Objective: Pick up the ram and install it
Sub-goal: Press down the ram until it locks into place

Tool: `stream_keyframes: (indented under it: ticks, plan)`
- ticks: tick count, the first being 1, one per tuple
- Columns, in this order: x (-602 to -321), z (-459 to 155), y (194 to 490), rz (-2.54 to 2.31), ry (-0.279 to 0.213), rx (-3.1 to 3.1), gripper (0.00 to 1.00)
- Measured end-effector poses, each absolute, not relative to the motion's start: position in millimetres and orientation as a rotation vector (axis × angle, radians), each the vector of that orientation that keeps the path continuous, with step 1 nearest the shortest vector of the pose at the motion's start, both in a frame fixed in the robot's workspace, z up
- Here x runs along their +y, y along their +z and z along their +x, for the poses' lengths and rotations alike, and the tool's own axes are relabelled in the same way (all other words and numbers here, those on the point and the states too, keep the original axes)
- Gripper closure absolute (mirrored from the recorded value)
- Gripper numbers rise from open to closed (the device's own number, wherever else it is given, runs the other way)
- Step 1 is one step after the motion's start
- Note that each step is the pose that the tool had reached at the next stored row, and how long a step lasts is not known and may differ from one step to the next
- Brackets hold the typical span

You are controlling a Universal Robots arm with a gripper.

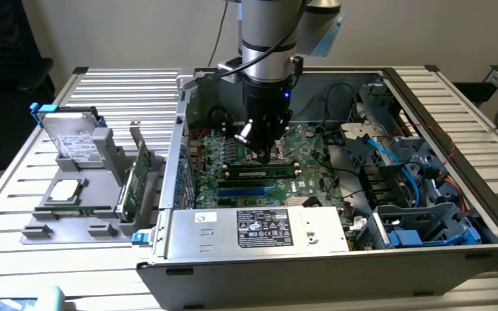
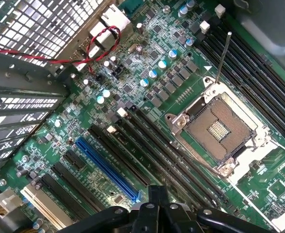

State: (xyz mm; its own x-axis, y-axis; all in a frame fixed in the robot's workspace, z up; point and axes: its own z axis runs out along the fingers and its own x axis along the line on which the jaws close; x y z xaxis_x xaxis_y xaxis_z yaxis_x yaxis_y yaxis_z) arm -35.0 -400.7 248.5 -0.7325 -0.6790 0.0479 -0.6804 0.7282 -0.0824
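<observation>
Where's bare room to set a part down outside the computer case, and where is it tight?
Bare slatted table lies behind the grey parts holder, beside the case wall. Another strip runs along the case's far side. Inside, around the gripper, motherboard and black cables crowd everything.

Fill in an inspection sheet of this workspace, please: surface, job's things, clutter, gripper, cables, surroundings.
Surface: slatted metal table carrying an open computer case.
Job's things: ram, a green stick with black chips, lies along the motherboard slots, directly under the gripper; contact cannot be told.
Clutter: grey holder on the exterior view's left of the case, with a hard drive, an expansion card and a square chip.
Gripper: gripper shut, pointing down just above the ram.
Cables: blue cables in the case; red and black twisted wire over the board.
Surroundings: pale wall behind.
</observation>
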Motion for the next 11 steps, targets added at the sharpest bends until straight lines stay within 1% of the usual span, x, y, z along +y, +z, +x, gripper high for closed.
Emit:
stream_keyframes:
  ticks: [11]
  plan:
    - [-400.7, -35.0, 248.5, 0.98, 0.162, -2.976, 0.89]
